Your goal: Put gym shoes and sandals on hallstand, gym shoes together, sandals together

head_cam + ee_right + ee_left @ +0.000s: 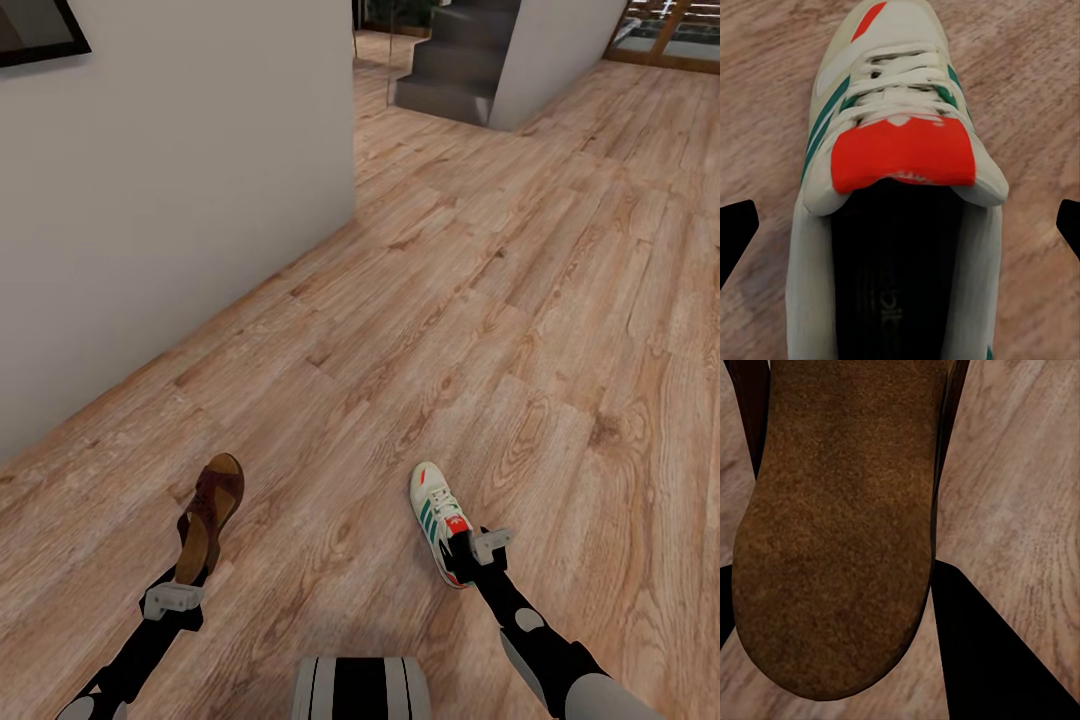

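A dark brown sandal [213, 503] hangs tilted on its side above the corridor floor [450, 300], with my left gripper [188, 572] shut on its heel end. In the left wrist view its suede footbed [832, 532] sits between the black fingers [982, 660]. A cream gym shoe [436, 505] with green stripes and an orange-red tongue stands on the floor under my open right gripper [463, 556]. In the right wrist view the shoe [900, 157] lies between the fingertips [735, 236], which stand wide apart. The hallstand is out of view.
A pale wall [150, 200] runs along the left and ends at a corner. Grey stairs [450, 70] rise at the far end beside a wall block. Wood planks stretch ahead and to the right. My trunk [360, 690] shows at the bottom.
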